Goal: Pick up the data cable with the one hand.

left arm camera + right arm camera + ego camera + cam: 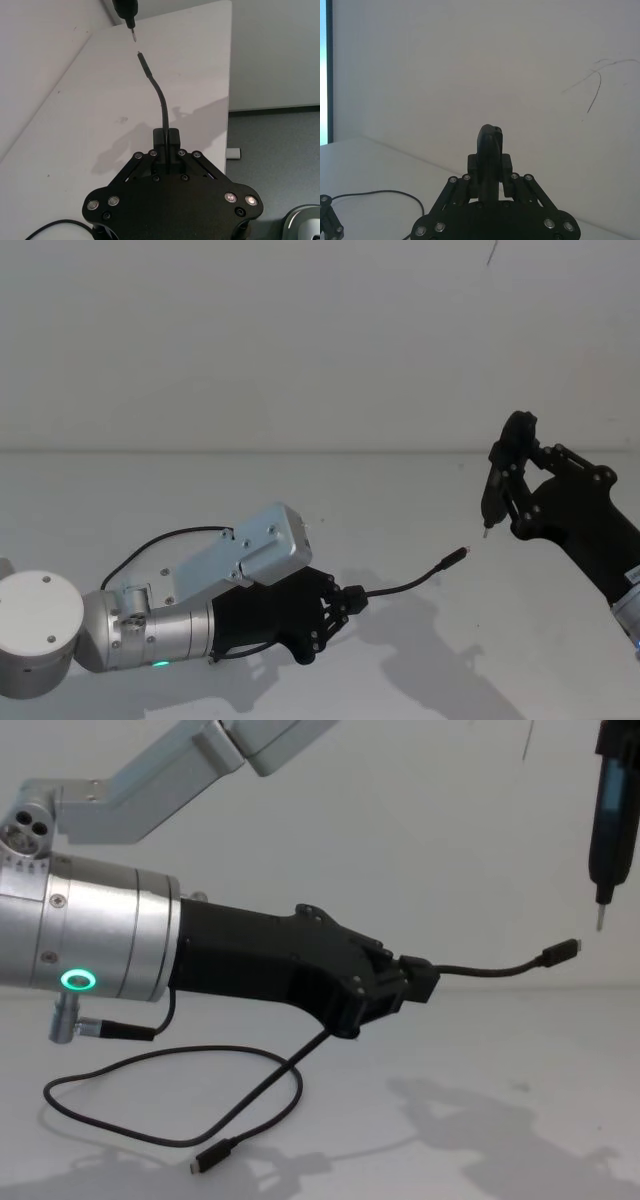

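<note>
The left gripper (pixel 350 600) reaches forward over the white tabletop (pixel 420 670) from the left side, its black body joined to a thick silver cylinder with a green ring light (pixel 77 981). Its fingers (pixel 415 982) are clamped together on the data cable (pixel 410 585), gripping it a short way back from one end. In the chest view the gripper is held clear above the tabletop. From the fingers, the short free length of cable sticks out ahead and to the right, rising in a gentle curve and ending in a small flat plug (pixel 562 952) that hangs in the air. From the underside of the gripper the rest of the cable drops to the tabletop, runs in a wide loop and ends in the other plug (pixel 215 1157), which lies flat on the surface near the front edge. The right gripper (pixel 508 472) is raised at the right side, its fingers (pixel 507 175) closed around a slim black tool (pixel 608 820) that stands nearly upright with its thin metal tip (pixel 484 530) pointing down. The raised plug sits just below and beside that tip, close but not touching; the left wrist view shows a small gap between them. Shadows of both arms fall on the tabletop beneath.
</note>
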